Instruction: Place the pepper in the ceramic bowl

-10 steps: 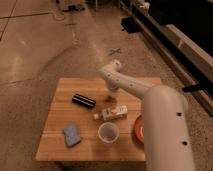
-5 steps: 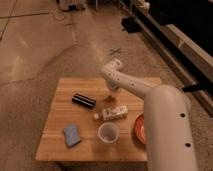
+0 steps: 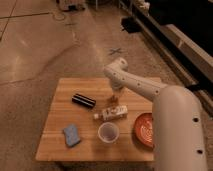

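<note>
Pepper (image 3: 114, 99): small orange piece just behind the bottle (image 3: 111, 113), low over the table (image 3: 57, 147), clamped in the closed gripper (image 3: 115, 95). Bowl (image 3: 142, 131): right of the bottle and slightly nearer, its right side hidden by the arm. Cup (image 3: 108, 133) just in front of the bottle; sponge (image 3: 71, 135) front-left of it; cylinder (image 3: 83, 100) behind-left of it.

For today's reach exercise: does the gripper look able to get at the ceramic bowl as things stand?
Likely yes: the gripper, shut just behind the lying white bottle, has only that between it and the ceramic bowl.
</note>
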### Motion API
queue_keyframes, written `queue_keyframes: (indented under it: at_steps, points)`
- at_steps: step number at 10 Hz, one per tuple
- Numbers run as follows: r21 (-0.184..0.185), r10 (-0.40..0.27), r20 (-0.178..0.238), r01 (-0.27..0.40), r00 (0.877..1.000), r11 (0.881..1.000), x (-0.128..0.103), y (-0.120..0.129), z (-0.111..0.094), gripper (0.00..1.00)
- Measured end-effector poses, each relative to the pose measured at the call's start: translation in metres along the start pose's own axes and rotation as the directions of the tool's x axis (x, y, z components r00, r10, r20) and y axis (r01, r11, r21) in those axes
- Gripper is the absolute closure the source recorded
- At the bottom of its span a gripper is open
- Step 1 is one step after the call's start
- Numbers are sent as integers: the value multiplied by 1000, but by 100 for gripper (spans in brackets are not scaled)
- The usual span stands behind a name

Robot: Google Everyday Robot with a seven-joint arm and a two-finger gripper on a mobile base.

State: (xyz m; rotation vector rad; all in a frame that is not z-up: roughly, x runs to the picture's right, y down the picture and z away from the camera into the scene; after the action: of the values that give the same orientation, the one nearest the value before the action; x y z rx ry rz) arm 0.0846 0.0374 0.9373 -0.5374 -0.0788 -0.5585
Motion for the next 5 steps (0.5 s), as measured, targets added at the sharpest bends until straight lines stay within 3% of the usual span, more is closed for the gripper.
queue_keyframes:
  at_steps: [5]
  points:
    - [1,19,7,-19,1000,1000,23,31,-20,78]
